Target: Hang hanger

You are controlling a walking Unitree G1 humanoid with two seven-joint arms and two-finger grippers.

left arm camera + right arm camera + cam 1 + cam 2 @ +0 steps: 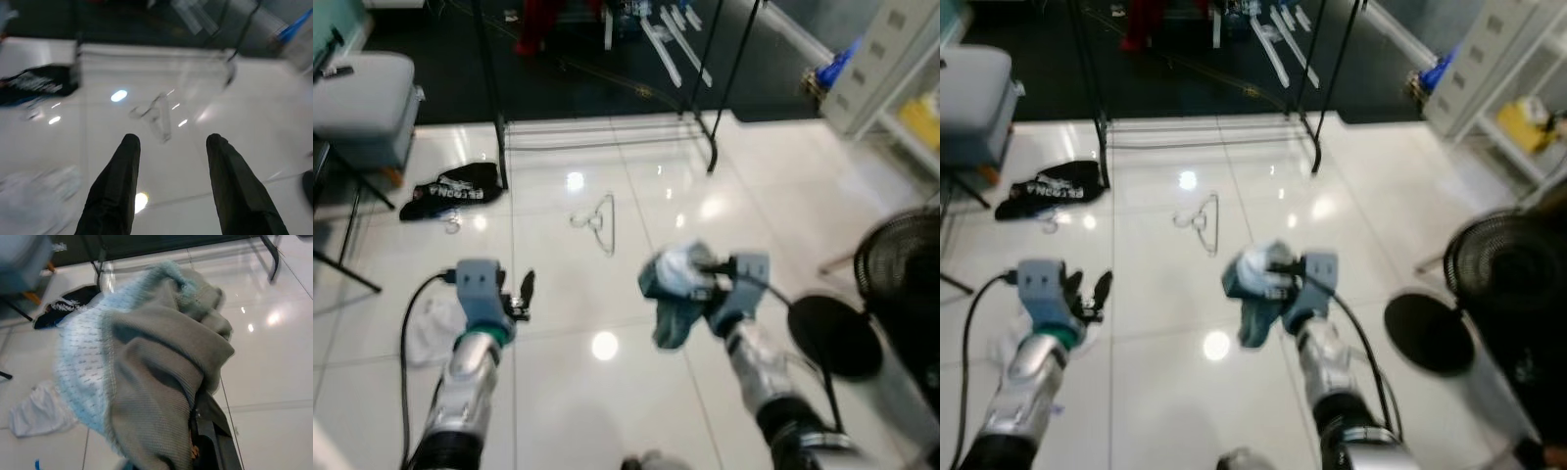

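My right end effector (705, 279) is clenched on a bunched grey and pale-blue knit garment (673, 294), held above the floor (636, 392). My left end effector (526, 292) is empty, fingers (115, 186) spread apart, touching nothing.

The hanger (598, 222), a wire one, lies flat on the white tiled floor, ahead of both end effectors and roughly between them, apart from both. Beyond the hanger stands a black clothes rack (607, 127), its base frame on the tile. Left of the hanger: black garment (450, 191) on the floor near the rack's left leg. White cloth (431, 328) on the floor beside my left arm. Right of the hanger, well apart: black fan (901, 269) and a round black base (835, 336).
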